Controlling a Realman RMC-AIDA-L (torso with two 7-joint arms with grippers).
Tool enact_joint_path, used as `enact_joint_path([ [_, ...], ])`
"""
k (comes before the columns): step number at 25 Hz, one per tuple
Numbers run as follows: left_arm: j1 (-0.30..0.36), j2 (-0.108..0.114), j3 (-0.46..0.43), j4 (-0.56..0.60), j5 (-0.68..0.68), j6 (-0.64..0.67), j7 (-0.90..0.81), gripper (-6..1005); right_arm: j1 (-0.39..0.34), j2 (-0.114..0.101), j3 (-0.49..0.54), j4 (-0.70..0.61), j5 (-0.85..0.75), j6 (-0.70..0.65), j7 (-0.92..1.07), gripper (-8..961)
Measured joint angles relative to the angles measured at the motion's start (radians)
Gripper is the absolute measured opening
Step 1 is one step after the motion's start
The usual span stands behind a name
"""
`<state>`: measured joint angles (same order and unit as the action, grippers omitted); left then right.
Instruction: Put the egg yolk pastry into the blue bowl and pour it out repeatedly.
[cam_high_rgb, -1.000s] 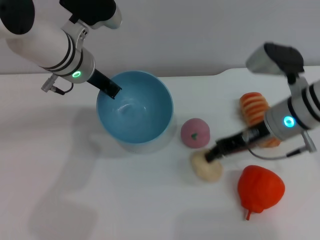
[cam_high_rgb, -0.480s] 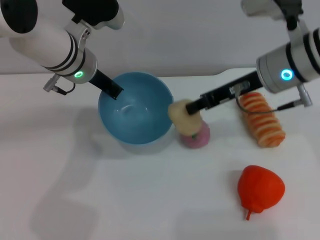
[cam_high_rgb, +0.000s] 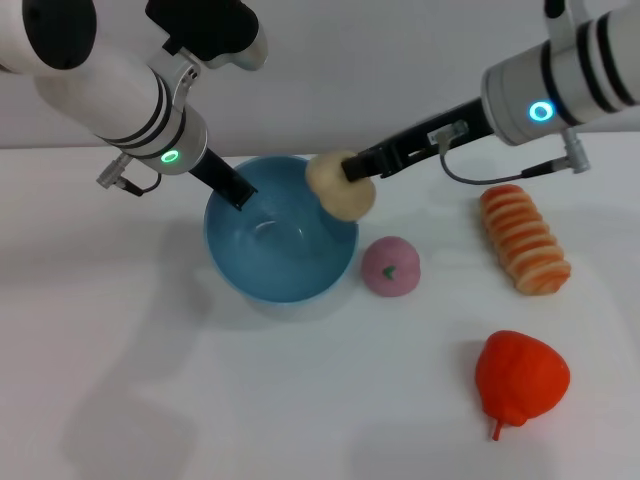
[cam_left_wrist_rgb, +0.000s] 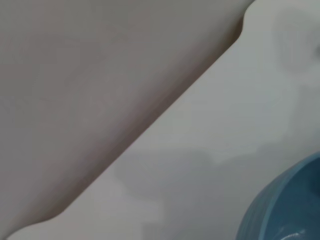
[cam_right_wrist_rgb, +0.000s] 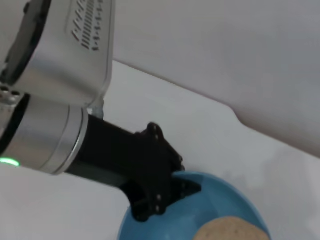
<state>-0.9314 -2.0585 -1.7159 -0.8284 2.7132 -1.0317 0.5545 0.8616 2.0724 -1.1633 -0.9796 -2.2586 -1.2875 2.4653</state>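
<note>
Now right end effector (cam_high_rgb: 352, 170) grips egg yolk pastry (cam_high_rgb: 338, 186) above blue bowl (cam_high_rgb: 281, 236) rim; left end effector (cam_high_rgb: 236, 194) clamps far rim.

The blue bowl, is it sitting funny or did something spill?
Nothing has spilled. The blue bowl looks tipped, its open side leaning toward the camera, because the left tool grips its far rim. The right tool holds the pastry in the air above the bowl's right edge. The bowl is empty.
</note>
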Motion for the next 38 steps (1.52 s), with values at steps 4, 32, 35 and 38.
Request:
enact_joint_path([
  [4, 0.000, 0.000, -0.003, -0.003, -0.001, -0.006, -0.002, 0, 0.003, -0.001, -0.008, 0.081, 0.097, 0.057, -0.108, 46],
  [32, 0.003, -0.003, 0.007, -0.003, -0.003, 0.035, -0.002, -1, -0.123, 0.001, 0.004, 0.162, 0.335, 0.248, -0.403, 349],
  [35, 0.006, -0.004, 0.009, 0.005, -0.003, 0.065, 0.003, -1, -0.217, 0.002, -0.004, 0.156, 0.519, 0.272, -0.658, 373],
  [38, 0.009, -0.004, 0.009, 0.005, -0.003, 0.083, 0.004, 0, -0.299, 0.006, -0.008, 0.159, 0.692, 0.275, -0.918, 397],
])
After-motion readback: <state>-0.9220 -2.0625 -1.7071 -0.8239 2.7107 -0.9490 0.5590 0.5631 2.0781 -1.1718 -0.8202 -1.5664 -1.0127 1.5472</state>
